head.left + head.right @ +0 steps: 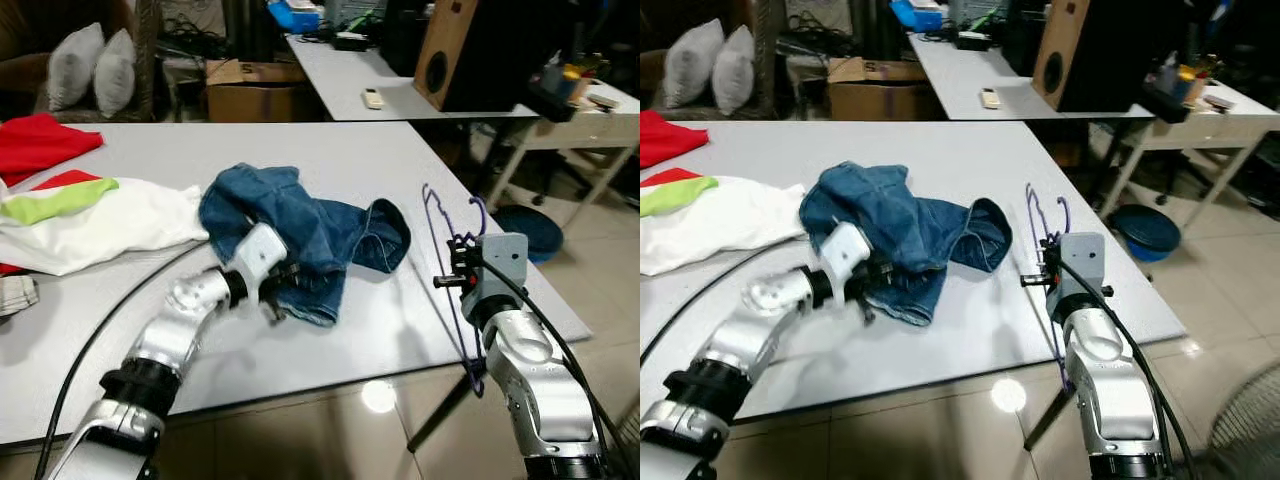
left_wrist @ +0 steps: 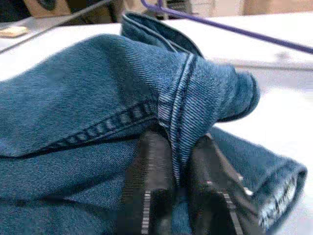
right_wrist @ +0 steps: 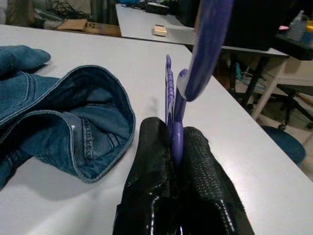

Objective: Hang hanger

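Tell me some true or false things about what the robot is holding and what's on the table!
1. The right tool is shut on the purple hanger. True.
2. The left tool pinches the jeans. True.
3. The jeans are already on the hanger. False: they lie crumpled on the table, apart from it.
4. The white shirt lies on the jeans. False: it lies beside them.
5. A red cloth lies on the table. True.

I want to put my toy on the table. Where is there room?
Room: the far table stretch behind the jeans, and the near strip in front of them, between the two arms. Crowded: the left side, piled with white cloth and red cloth, and the right edge, where the right gripper holds the hanger.
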